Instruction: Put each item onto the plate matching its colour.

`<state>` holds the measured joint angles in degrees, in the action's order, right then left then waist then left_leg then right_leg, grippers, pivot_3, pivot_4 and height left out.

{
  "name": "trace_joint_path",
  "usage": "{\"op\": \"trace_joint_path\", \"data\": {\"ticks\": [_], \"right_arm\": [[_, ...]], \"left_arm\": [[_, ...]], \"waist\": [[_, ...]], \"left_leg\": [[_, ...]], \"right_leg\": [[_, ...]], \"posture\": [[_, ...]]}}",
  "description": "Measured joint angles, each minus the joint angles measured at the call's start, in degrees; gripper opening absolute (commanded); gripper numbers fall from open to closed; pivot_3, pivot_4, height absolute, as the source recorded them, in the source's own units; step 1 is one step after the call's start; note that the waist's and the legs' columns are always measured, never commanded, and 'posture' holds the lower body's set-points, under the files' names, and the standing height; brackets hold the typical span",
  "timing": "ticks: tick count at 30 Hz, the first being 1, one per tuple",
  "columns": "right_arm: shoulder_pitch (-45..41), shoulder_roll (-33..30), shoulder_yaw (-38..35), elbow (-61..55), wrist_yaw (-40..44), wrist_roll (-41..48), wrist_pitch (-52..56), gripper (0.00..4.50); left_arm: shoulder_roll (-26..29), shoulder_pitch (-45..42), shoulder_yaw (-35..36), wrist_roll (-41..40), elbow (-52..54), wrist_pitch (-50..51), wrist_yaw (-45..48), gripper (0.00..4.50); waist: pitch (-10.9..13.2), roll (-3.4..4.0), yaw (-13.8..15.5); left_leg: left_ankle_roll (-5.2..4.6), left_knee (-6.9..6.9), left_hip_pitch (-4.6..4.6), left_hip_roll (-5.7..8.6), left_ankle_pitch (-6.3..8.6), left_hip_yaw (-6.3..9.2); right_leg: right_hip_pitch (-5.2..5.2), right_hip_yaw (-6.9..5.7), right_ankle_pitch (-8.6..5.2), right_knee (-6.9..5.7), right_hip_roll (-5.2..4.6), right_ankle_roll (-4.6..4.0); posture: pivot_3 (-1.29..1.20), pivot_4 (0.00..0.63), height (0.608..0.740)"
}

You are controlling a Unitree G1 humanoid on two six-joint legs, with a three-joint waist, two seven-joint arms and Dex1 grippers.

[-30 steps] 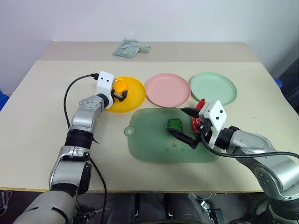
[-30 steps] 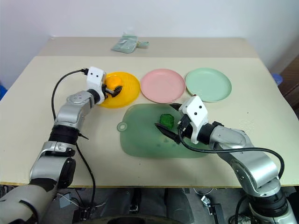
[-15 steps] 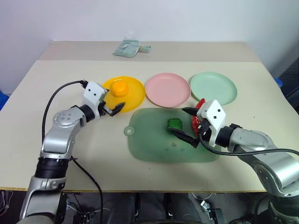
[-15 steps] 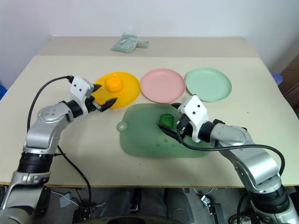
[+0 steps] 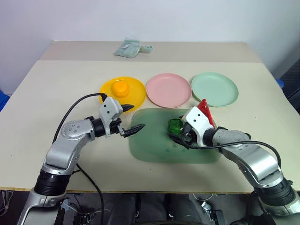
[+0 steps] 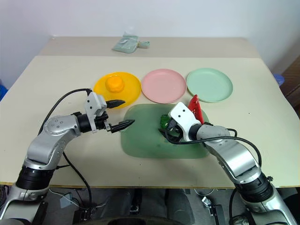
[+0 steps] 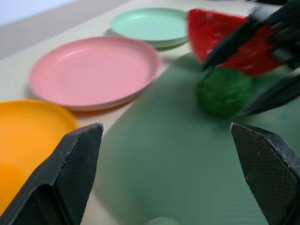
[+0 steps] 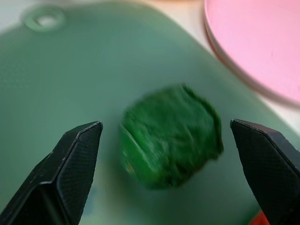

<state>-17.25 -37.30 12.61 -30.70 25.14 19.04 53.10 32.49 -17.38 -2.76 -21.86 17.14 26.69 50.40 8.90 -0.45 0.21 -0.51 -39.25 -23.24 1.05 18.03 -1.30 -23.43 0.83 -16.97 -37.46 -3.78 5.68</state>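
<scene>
An orange fruit (image 5: 121, 88) lies on the yellow plate (image 5: 137, 96). The pink plate (image 5: 168, 90) and the mint green plate (image 5: 214, 88) stand bare to its right. On the pale-green mat (image 5: 154, 146) a bumpy dark-green ball (image 5: 175, 124) sits next to a red watermelon wedge (image 5: 205, 111). My right gripper (image 5: 176, 130) is open, low over the mat, with one finger on each side of the ball (image 8: 171, 133). My left gripper (image 5: 134, 117) is open and holds nothing. It hovers at the mat's left edge and points towards the ball (image 7: 224, 90).
A crumpled pale cloth (image 5: 131, 48) lies at the back of the table. The mat has a small hanging hole (image 8: 45, 19) at its left end. The three plates stand in a row just behind the mat.
My left gripper drew back from the yellow plate, leaving the orange fruit there, and swung right to the mat's left edge. My right gripper sank and moved in around the green ball.
</scene>
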Motion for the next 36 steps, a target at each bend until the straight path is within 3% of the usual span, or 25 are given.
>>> {"op": "trace_joint_path", "data": {"ticks": [4,9,12,16,24,29,33,36], "right_arm": [[-0.24,0.42,0.02,-0.02,0.10,-0.29,0.36,2.30],[-5.29,-0.01,-2.76,-1.04,2.05,0.47,0.41,2.30],[-15.08,-3.16,-7.86,3.62,2.19,-0.04,0.59,2.30],[-24.99,-6.90,-12.71,25.26,1.94,-4.66,-4.72,2.30],[-34.41,-0.90,-8.40,73.75,5.85,-13.71,-28.13,2.30],[-38.93,-0.40,-8.43,85.03,6.86,-17.17,-37.34,4.48],[-38.17,-2.87,-9.81,78.93,9.20,-17.52,-38.92,4.48],[-29.39,-7.98,-15.30,58.87,12.93,-12.83,-31.27,4.48]], "left_arm": [[0.87,1.19,-0.49,-1.26,1.35,1.18,1.14,4.50],[1.42,1.37,-0.54,-1.36,1.68,1.58,1.54,4.50],[1.41,1.33,-0.97,-1.37,2.06,1.58,1.88,4.50],[0.86,1.33,-2.34,-1.40,3.12,1.80,1.84,4.50],[-2.32,0.95,-5.69,-1.45,5.24,3.41,-0.45,4.50],[-2.27,1.63,-5.58,-1.95,6.82,4.38,-1.62,4.50],[-1.89,2.05,-5.40,-2.20,7.35,4.47,-2.32,4.50],[-1.72,2.41,-4.94,-2.21,7.01,4.13,-3.23,4.50]], "waist": [[0.00,0.00,-0.07],[0.00,0.00,-0.14],[0.00,0.00,-0.21],[-0.01,-0.02,0.14],[0.02,0.05,-1.53],[0.02,0.06,-1.48],[0.03,0.07,-0.86],[0.02,0.08,0.04]], "left_leg": [[0.00,0.00,0.00,0.00,0.00,0.00],[-0.01,-0.01,0.00,0.01,0.00,0.00],[-0.01,-0.03,0.01,0.02,0.00,0.00],[-0.02,-0.02,0.04,0.03,0.01,-0.02],[-0.04,0.05,0.00,-0.01,-0.08,-0.20],[-0.03,0.03,0.01,-0.03,-0.08,-0.19],[-0.03,0.02,-0.02,-0.03,-0.08,-0.15],[-0.03,0.00,-0.10,-0.02,-0.08,-0.02]], "right_leg": [[0.00,0.00,0.00,-0.01,0.00,0.00],[0.00,0.00,0.00,-0.02,0.02,0.00],[0.01,-0.02,0.00,-0.05,0.01,0.00],[0.08,-0.03,0.00,0.03,0.01,0.00],[-0.05,0.08,0.00,-0.01,0.10,0.00],[-0.04,0.09,0.00,-0.03,0.11,0.00],[-0.04,0.07,0.00,-0.01,0.08,0.00],[-0.02,0.01,0.00,0.04,0.05,0.00]], "posture": [[0.00,0.150,0.740],[0.00,0.150,0.740],[0.00,0.150,0.740],[0.00,0.150,0.740],[0.00,0.150,0.740],[0.00,0.150,0.740],[0.00,0.150,0.740],[0.00,0.150,0.740]]}}
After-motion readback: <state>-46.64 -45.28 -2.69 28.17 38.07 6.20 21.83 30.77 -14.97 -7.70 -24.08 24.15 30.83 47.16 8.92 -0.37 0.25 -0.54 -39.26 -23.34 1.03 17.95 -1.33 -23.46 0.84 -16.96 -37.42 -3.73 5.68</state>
